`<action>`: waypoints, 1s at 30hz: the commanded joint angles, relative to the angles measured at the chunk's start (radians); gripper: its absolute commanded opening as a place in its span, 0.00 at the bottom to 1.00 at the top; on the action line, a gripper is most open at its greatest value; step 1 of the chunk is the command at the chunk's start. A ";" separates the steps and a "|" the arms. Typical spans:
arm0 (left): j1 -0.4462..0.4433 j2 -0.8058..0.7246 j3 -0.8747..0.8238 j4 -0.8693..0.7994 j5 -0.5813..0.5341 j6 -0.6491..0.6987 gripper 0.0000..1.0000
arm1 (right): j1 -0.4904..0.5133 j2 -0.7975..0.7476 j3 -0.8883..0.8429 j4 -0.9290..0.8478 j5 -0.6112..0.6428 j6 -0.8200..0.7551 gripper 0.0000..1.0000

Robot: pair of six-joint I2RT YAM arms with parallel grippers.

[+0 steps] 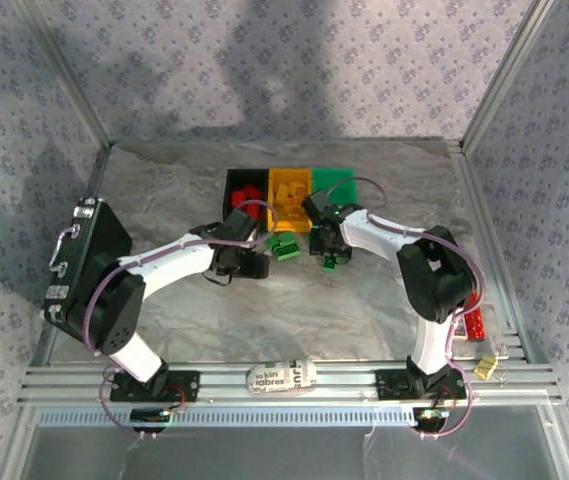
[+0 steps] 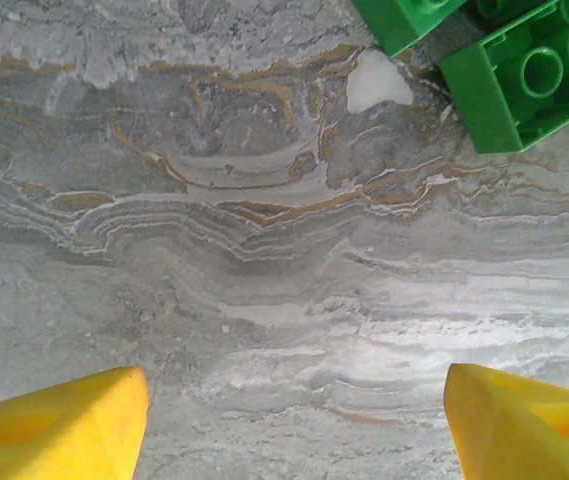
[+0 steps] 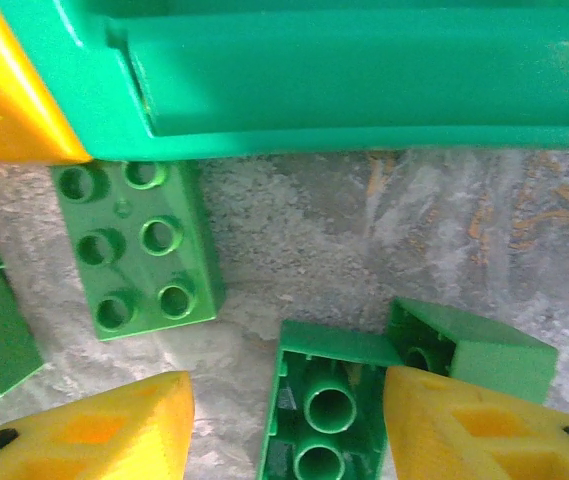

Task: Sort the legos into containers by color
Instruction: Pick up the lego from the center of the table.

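Note:
The containers stand in a row at the back: a black bin with red legos, an orange bin and a green bin. Loose green legos lie in front of them. My right gripper is open around an upside-down green brick; the right fingertip touches its side, the left one stands apart. A studded green brick and another green brick lie close by, under the green bin's wall. My left gripper is open over bare table, green bricks ahead to its right.
A large black case with a metal handle stands at the left edge. A red item and a small yellow piece sit at the right near the rail. A white packet lies on the front rail.

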 commanded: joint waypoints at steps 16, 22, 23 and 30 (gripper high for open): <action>-0.001 -0.053 -0.045 0.051 0.005 -0.028 0.77 | 0.042 0.050 0.015 -0.107 0.051 0.092 0.63; -0.001 -0.050 -0.045 0.047 0.009 -0.025 0.77 | 0.044 0.038 -0.025 -0.071 0.028 0.104 0.53; -0.002 -0.052 -0.045 0.045 0.008 -0.025 0.77 | 0.045 0.027 -0.029 -0.070 0.031 0.105 0.48; -0.013 -0.075 -0.055 0.035 0.003 -0.030 0.76 | 0.028 -0.091 0.003 -0.123 0.068 0.050 0.36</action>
